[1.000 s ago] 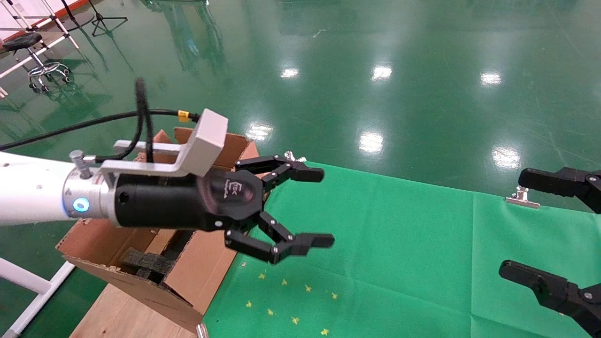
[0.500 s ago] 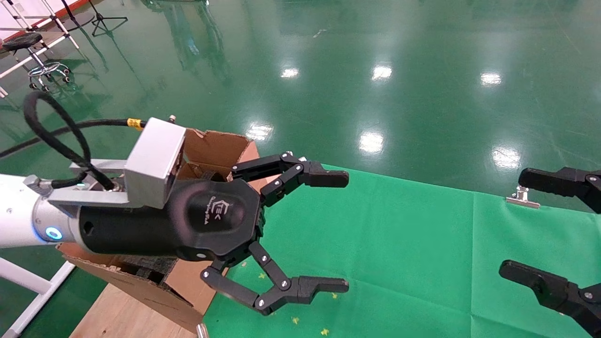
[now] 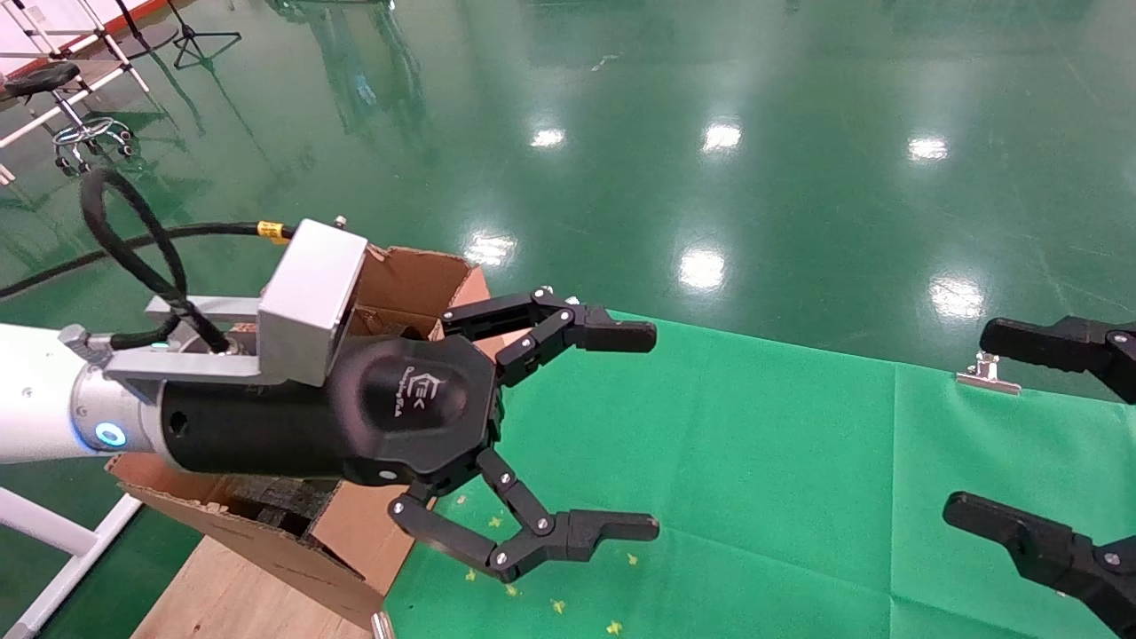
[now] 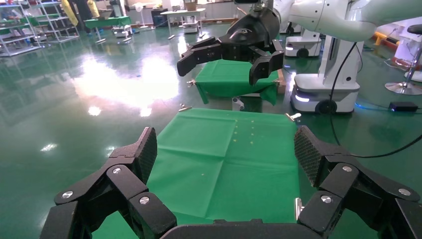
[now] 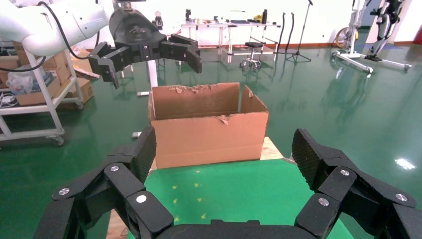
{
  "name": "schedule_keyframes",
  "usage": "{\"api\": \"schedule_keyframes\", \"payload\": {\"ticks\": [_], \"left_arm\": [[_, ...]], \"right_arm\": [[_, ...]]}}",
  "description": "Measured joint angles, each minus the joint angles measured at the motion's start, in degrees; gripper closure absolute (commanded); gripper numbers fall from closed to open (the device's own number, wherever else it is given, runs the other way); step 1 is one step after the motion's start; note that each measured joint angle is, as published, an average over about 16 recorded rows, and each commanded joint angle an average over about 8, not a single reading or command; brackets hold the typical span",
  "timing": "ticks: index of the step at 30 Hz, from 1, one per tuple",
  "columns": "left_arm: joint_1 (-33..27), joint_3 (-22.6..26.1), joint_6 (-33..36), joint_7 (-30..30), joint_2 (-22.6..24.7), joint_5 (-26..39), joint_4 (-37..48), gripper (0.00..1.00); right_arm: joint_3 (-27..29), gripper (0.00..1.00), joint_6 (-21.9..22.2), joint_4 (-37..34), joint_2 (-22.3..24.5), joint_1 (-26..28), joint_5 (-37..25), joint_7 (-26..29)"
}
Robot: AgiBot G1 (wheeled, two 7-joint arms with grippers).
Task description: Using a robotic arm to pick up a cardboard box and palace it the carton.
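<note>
Since the small, narrow brown cardboard box wrapped in clear tape showed in none of the views, its place, its heading and its long axis could not be told. The step in hand looked like a search and approach, or possibly the moment after a finished drop. The white glossy robotic arm (image 3: 35,399) reached in from the left, and its black two-finger left gripper (image 3: 654,432) hung with jaws wide apart and nothing between them, above the near-left part of the green cloth table cover (image 3: 781,461), just beside the large brown corrugated carton (image 3: 413,275). To do this step well, the arm should probably find the box first, turn the wrist so the fingers would close across the short side, and come down square. It should also keep the cable and the silver camera block (image 3: 311,302) clear of the torn flaps. The carton stood upright on the bare wooden board (image 3: 213,595) at the cloth's left edge, mouth up and flaps raised. Its longer side ran along that edge, and dark foam pieces (image 3: 280,494) lay inside. The black right gripper (image 3: 967,422) was parked at the right, jaws apart and empty.
</note>
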Motion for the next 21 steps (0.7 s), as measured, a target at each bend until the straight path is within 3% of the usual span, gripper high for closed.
{"api": "schedule_keyframes", "payload": {"ticks": [21], "left_arm": [[-0.44, 0.54, -0.24, -0.22, -0.11, 0.46, 0.28, 0.00]], "right_arm": [[0.00, 0.00, 0.00, 0.00, 0.00, 0.00, 0.00, 0.00]]}}
